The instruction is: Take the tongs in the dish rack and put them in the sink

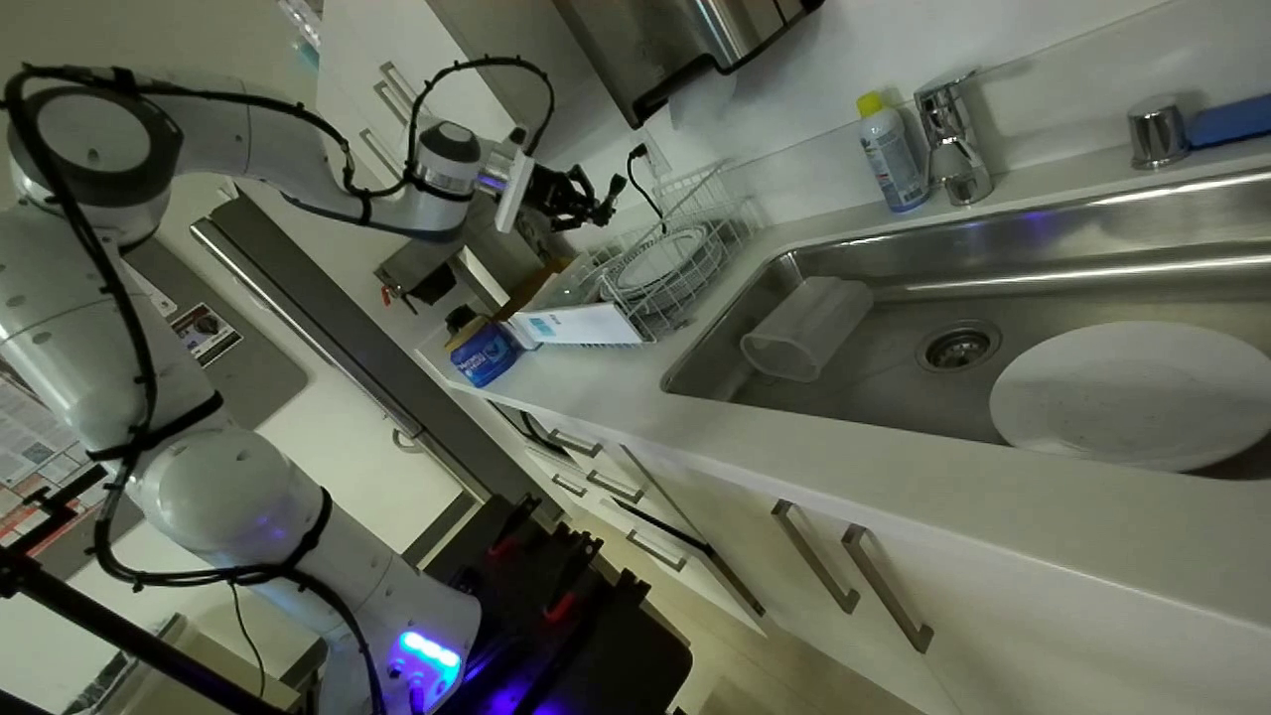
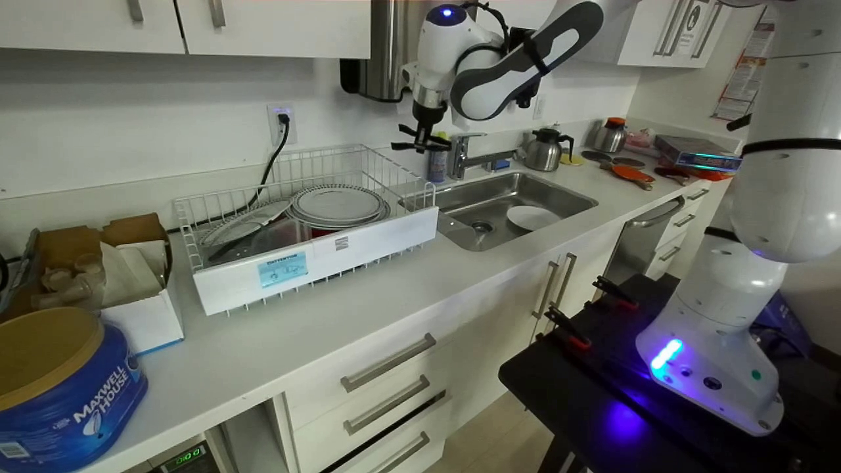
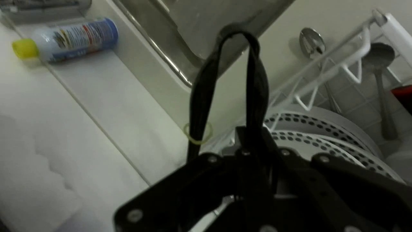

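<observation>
The tongs [image 3: 257, 83] are dark, with two thin arms joined at the far end in the wrist view. My gripper [image 3: 254, 136] is shut on one arm; the other arm hangs free beside it. In both exterior views the gripper [image 1: 586, 199] [image 2: 426, 135] is raised above the counter near the dish rack [image 1: 586, 326] [image 2: 358, 246]; the tongs are hard to tell from the black fingers there. The wire rack [image 3: 336, 67] holds plates and spoons in the wrist view. The stainless sink [image 1: 884, 395] [image 2: 502, 190] also shows in the wrist view [image 3: 154, 33], beyond the tongs.
A white plate [image 1: 1132, 397] and a translucent container [image 1: 809, 328] lie in the sink. A spray can [image 1: 894, 154] [image 3: 75, 38] stands by the faucet [image 1: 953, 139]. A metal dispenser [image 1: 685, 40] hangs on the wall. A corded outlet [image 2: 281, 121] is behind the rack.
</observation>
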Tool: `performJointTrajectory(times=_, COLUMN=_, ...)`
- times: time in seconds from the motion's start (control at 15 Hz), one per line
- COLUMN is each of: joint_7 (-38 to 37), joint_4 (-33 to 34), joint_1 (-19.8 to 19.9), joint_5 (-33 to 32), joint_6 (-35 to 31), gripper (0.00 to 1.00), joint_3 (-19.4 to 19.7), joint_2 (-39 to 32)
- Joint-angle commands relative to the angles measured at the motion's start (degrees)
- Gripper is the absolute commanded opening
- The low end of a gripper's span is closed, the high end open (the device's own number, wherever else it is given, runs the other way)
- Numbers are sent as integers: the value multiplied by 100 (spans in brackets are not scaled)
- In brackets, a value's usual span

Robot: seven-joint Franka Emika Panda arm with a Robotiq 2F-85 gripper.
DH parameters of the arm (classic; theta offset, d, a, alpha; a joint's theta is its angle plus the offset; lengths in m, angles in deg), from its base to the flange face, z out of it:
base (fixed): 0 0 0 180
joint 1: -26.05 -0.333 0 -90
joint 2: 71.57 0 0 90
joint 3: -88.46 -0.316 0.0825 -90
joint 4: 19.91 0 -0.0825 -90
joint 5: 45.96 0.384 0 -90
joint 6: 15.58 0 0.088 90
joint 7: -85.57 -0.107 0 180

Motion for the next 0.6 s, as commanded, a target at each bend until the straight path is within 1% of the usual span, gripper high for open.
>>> performJointTrajectory(times=0.0, joint_7=-530, joint_4=-388, joint_1=304, joint_5=-61, joint_6=387, gripper=2, joint_3=34, joint_2=300)
performJointTrajectory(times=0.27, joint_7=-1328, joint_4=-703, joint_1=601, joint_5=-132, joint_6=564, gripper=2, joint_3=213, joint_2=392)
performJointTrajectory(times=0.4, joint_7=-1760, joint_4=-801, joint_1=653, joint_5=-240, joint_6=620, gripper=2, joint_3=276, joint_2=382)
performJointTrajectory(times=0.47, joint_7=-1307, joint_4=-532, joint_1=710, joint_5=-64, joint_6=471, gripper=10, joint_3=185, joint_2=133)
performJointTrajectory(times=0.53, joint_7=-1449, joint_4=-589, joint_1=742, joint_5=-106, joint_6=473, gripper=10, joint_3=213, joint_2=139)
